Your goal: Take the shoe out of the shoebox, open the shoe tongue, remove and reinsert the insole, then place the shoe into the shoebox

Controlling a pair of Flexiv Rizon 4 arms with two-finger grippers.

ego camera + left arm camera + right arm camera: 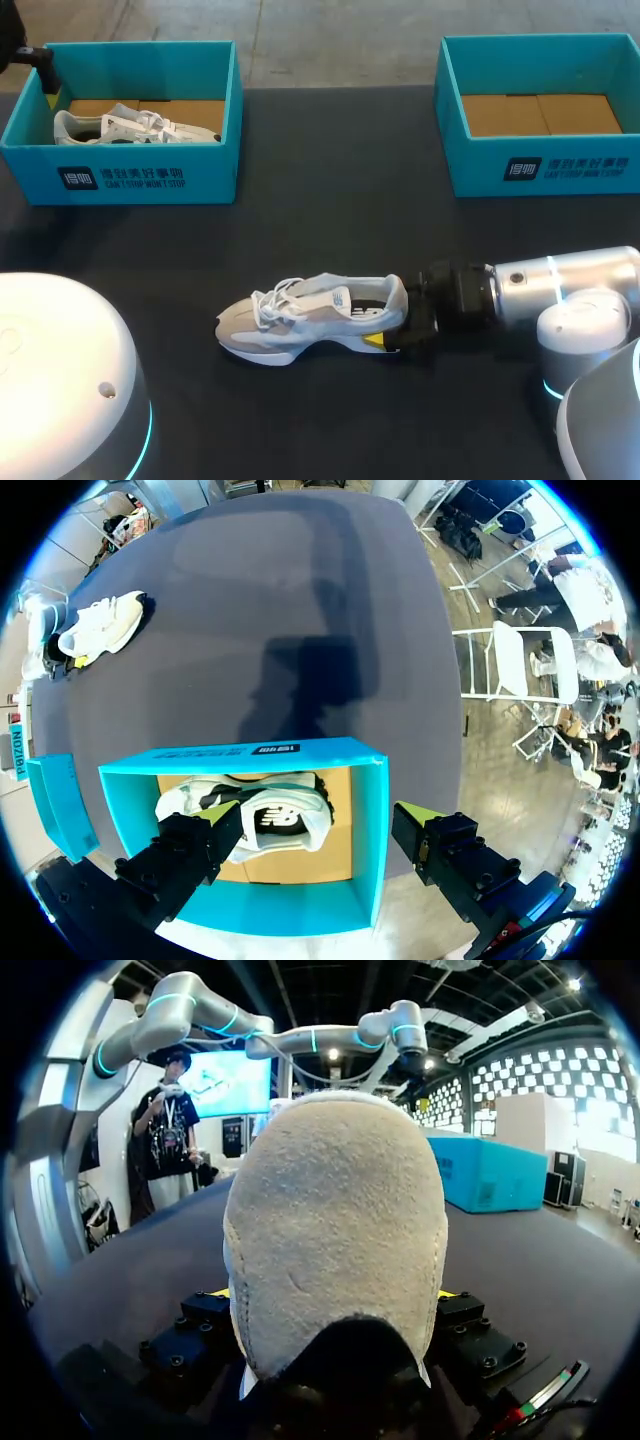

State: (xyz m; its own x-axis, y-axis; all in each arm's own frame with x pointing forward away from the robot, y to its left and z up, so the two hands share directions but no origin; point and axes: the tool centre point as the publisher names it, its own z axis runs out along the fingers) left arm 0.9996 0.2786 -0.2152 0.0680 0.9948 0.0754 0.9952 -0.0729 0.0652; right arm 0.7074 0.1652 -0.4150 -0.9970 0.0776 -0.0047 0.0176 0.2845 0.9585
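The shoe [335,1260] hides most of the right jaws; a shoebox [130,180] wall hides another shoe's [130,125] sole.

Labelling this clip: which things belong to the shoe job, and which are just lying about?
In the job: grey-white sneaker, right gripper shut on its heel, empty shoebox.
Lying about, likely: second sneaker in the other shoebox; left gripper open above them.

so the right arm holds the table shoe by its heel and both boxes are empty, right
Not both: the left shoebox holds another shoe, seen in the head view; only the right shoebox is empty. The right fingers do hold the table shoe by its heel.
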